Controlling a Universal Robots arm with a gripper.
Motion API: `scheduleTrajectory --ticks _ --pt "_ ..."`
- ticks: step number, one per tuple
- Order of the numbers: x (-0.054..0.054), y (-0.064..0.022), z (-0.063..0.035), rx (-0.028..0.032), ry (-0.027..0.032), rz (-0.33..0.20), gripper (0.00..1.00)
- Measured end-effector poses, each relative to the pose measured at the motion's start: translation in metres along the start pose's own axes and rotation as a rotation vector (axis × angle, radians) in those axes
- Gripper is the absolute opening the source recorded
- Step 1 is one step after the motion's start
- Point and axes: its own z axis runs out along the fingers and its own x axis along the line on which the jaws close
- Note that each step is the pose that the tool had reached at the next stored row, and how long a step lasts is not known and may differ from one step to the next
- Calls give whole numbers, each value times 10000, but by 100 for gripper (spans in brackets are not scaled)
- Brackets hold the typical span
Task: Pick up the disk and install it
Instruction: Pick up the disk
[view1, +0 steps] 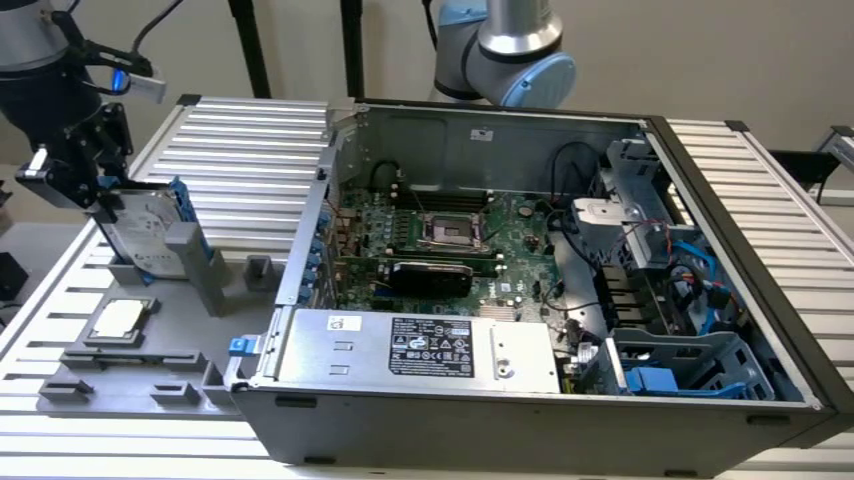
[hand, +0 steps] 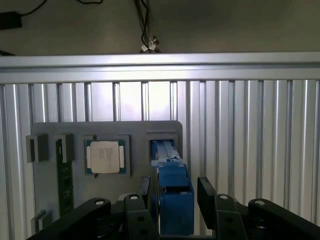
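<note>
My pincer hangs released over the disk, one finger on each side of its blue rail, not gripping. The disk stands upright in the grey holder on the counter, at the exterior view's left, beside the open computer case.

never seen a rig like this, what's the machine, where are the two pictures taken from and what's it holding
It is a robot arm with a two-fingered hand. One picture comes from a camera off the arm, the other from a camera on the arm's wrist. An opened computer case lies on a ribbed metal table. Beside it a grey tray carries a small square chip and the disk, standing on edge in blue rails. Nothing is held yet: the open hand sits either side of the disk.
</note>
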Motion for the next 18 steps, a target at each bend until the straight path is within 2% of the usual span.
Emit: scheduleTrajectory --ticks 5,6,11,12,18 --pt "-1 5 1 0 0 -1 48" --pt "-1 6 1 0 0 0 41" --pt "-2 9 2 -3 -1 0 39" --pt "-1 9 2 -3 0 0 33" --pt "19 11 2 -3 -1 8 33"
